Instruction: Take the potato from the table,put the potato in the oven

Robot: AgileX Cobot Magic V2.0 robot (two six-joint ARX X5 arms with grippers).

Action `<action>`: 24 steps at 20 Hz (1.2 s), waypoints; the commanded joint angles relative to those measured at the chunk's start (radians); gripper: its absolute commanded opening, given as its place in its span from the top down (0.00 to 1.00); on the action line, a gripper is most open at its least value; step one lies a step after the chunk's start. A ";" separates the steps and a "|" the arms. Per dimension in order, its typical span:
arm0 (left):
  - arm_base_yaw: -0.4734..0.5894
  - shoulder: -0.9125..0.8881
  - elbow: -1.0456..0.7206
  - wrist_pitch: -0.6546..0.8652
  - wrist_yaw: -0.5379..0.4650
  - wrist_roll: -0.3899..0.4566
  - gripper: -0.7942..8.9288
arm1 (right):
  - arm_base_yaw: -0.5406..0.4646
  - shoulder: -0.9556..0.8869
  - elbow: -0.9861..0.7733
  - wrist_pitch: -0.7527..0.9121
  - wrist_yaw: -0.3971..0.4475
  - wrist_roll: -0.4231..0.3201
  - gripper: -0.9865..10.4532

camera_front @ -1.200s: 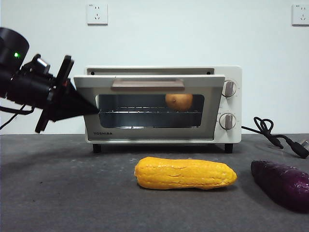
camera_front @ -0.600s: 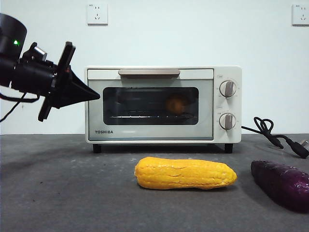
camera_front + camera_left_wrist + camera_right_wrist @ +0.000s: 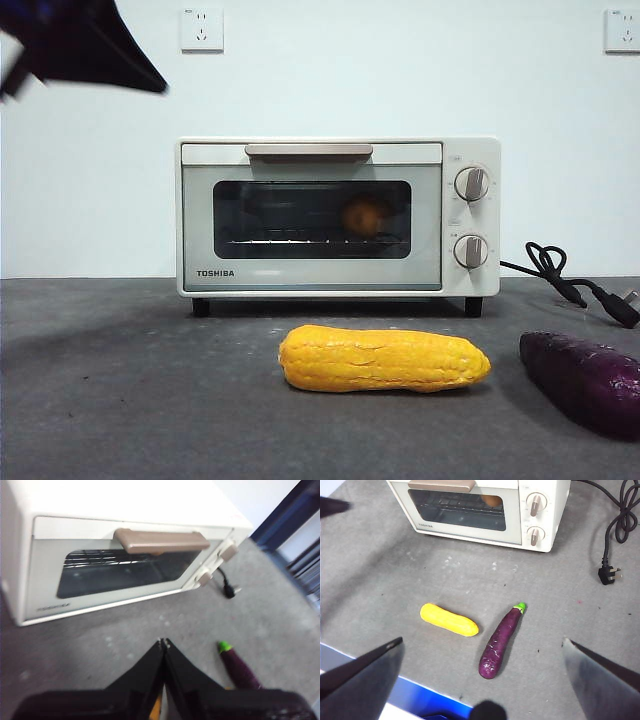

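The tan-brown potato (image 3: 366, 216) lies on the rack inside the cream-white oven (image 3: 210, 270), dim behind the dark glass of the closed door. The right wrist view also shows the potato (image 3: 491, 500) through the oven (image 3: 550, 500) window. My left gripper (image 3: 163, 641) is shut and holds nothing. It hovers in front of the oven (image 3: 100, 500), above the dark grey table (image 3: 75, 645). In the front view the left gripper (image 3: 150, 80) is a black tip at the top left corner. My right gripper (image 3: 482, 641) hangs high over the table, open wide and empty.
A yellow corn cob (image 3: 385, 358) lies in front of the oven, and a dark purple eggplant rests to its right. The oven's black cord (image 3: 560, 275) trails off on the right. Both vegetables show below the right gripper: corn cob (image 3: 449, 619), eggplant.
The oven door swung up and is shut. The left gripper then rose up and to the left, away from the oven's left side.
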 commanded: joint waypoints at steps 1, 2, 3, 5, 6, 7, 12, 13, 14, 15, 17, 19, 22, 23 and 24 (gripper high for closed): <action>-0.033 -0.132 0.000 -0.137 -0.085 0.102 0.93 | 0.002 0.008 -0.007 0.007 -0.005 -0.041 0.45; -0.045 -0.183 0.000 -0.183 -0.117 0.111 0.93 | 0.002 0.013 -0.007 0.010 -0.024 -0.048 0.45; -0.059 -0.243 0.000 -0.240 -0.149 0.111 0.93 | 0.002 0.016 -0.007 0.018 -0.059 -0.057 0.45; -0.085 -0.342 0.000 -0.330 -0.187 0.111 0.93 | 0.002 0.027 -0.007 0.043 -0.116 -0.079 0.45; -0.098 -0.384 0.000 -0.370 -0.208 0.111 0.93 | 0.002 0.033 -0.007 0.052 -0.136 -0.087 0.45; -0.109 -0.417 0.001 -0.403 -0.227 0.111 0.93 | 0.002 0.040 -0.007 0.054 -0.152 -0.089 0.45; -0.139 -0.514 0.084 -0.626 -0.309 0.138 0.93 | 0.002 0.072 -0.007 0.051 -0.159 -0.096 0.87; -0.139 -0.515 0.108 -0.655 -0.310 0.138 0.93 | 0.002 0.077 -0.007 0.051 -0.159 -0.097 0.92; -0.139 -0.515 0.130 -0.677 -0.309 0.139 0.93 | 0.002 0.080 -0.007 0.051 -0.159 -0.097 0.92; -0.139 -0.515 0.146 -0.689 -0.308 0.140 0.93 | 0.002 0.082 -0.007 0.051 -0.158 -0.097 0.92; -0.139 -0.515 0.172 -0.709 -0.298 0.139 0.93 | 0.002 0.083 -0.007 0.051 -0.155 -0.084 0.91; -0.139 -0.515 0.182 -0.720 -0.298 0.136 0.92 | 0.002 0.082 -0.007 0.051 -0.155 -0.066 0.91; -0.139 -0.514 0.182 -0.744 -0.298 0.136 0.92 | 0.002 0.082 -0.007 0.050 -0.154 -0.066 0.91; -0.139 -0.514 0.182 -0.754 -0.298 0.136 0.92 | 0.002 0.082 -0.007 0.050 -0.154 -0.066 0.91; -0.139 -0.514 0.182 -0.760 -0.298 0.136 0.92 | 0.002 0.082 -0.007 0.050 -0.154 -0.066 0.91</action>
